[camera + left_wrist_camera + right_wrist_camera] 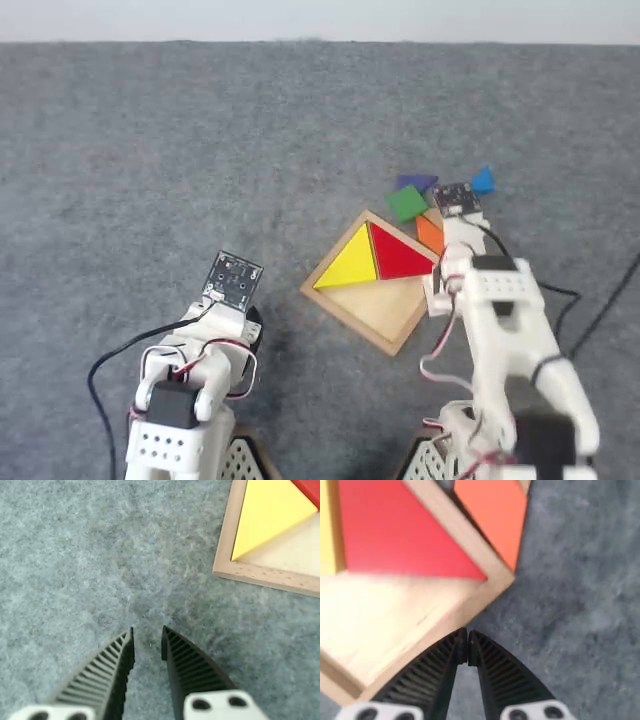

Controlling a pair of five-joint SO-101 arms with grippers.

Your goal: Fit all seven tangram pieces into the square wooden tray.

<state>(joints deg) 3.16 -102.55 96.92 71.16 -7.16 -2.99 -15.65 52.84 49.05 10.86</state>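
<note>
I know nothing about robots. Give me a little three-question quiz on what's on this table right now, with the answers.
1. True or false: the yellow triangle lies inside the wooden tray.
2. Which piece lies outside the tray? A) red triangle B) green piece C) yellow triangle
3. Fill in the blank: the fingers of the right claw are ____ (open or shut).

Key: 1 true; 2 B; 3 shut.
</note>
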